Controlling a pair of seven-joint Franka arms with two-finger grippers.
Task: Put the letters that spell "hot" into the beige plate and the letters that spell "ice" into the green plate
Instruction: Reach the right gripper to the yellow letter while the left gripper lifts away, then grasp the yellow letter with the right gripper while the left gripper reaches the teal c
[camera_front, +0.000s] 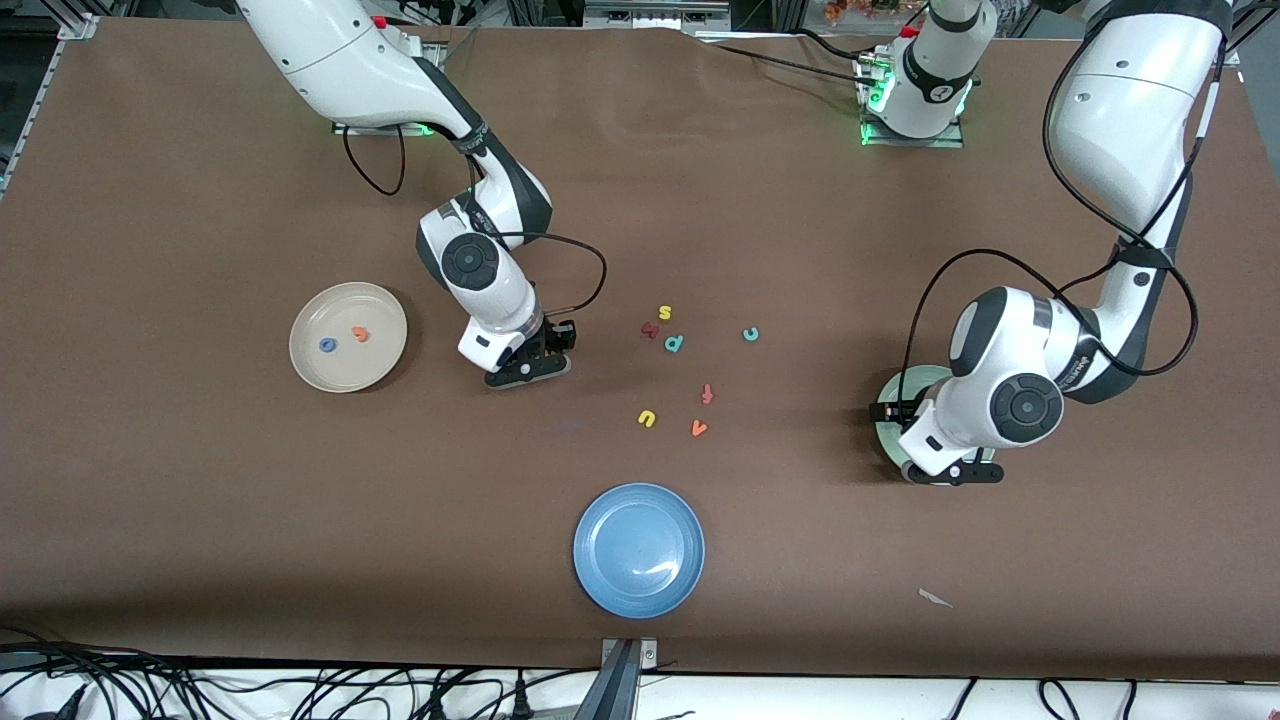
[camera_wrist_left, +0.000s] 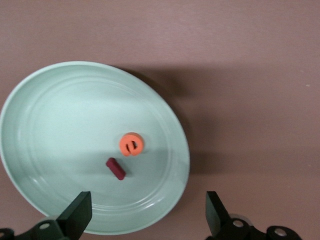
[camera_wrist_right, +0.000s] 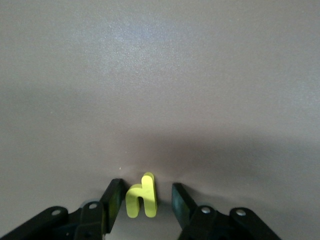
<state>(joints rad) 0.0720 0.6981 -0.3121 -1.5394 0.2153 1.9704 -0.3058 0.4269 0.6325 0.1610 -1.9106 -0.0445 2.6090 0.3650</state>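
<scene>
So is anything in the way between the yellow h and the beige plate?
Nothing visible is. The right gripper has its fingers on either side of the yellow h, and only bare table lies between there and the beige plate.

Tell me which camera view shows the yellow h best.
The right wrist view: the yellow h stands between the right gripper fingers, unobstructed. In the front view that gripper hides it. The left wrist view shows only the green plate.
</scene>
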